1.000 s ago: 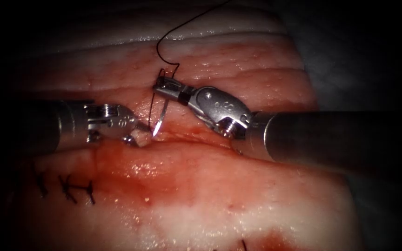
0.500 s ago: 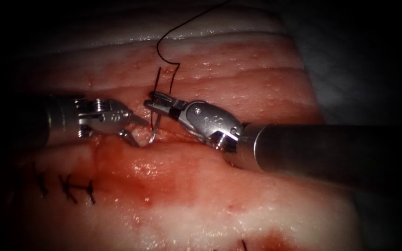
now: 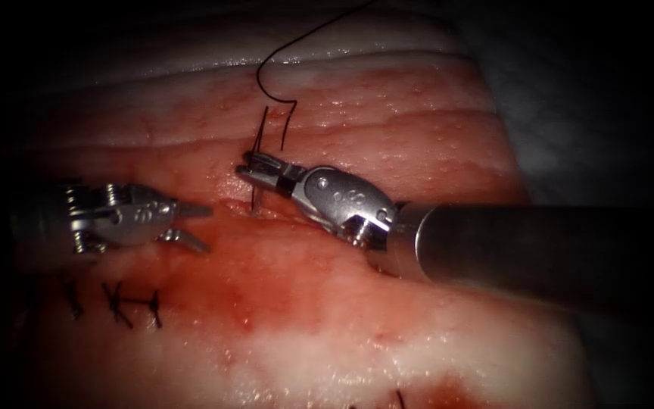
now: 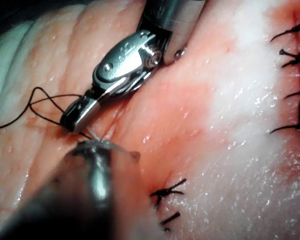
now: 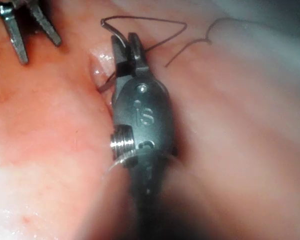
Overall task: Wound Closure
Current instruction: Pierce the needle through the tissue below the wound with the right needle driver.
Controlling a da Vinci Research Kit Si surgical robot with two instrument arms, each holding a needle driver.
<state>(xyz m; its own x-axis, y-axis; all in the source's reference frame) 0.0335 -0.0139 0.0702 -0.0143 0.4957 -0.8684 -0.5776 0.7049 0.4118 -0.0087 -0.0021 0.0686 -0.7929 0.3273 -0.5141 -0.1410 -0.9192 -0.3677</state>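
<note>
right gripper clamping needle, left gripper apart, empty

The right tool sits at the cut on the tissue, the needle entering the tissue at its six o'clock. The left tool lies at nine o'clock, apart. Thread trails toward twelve.

Counted: two tools, the left tool and the right tool; one needle; one thread; one tissue with one cut; three finished stitches on its left portion.
</note>
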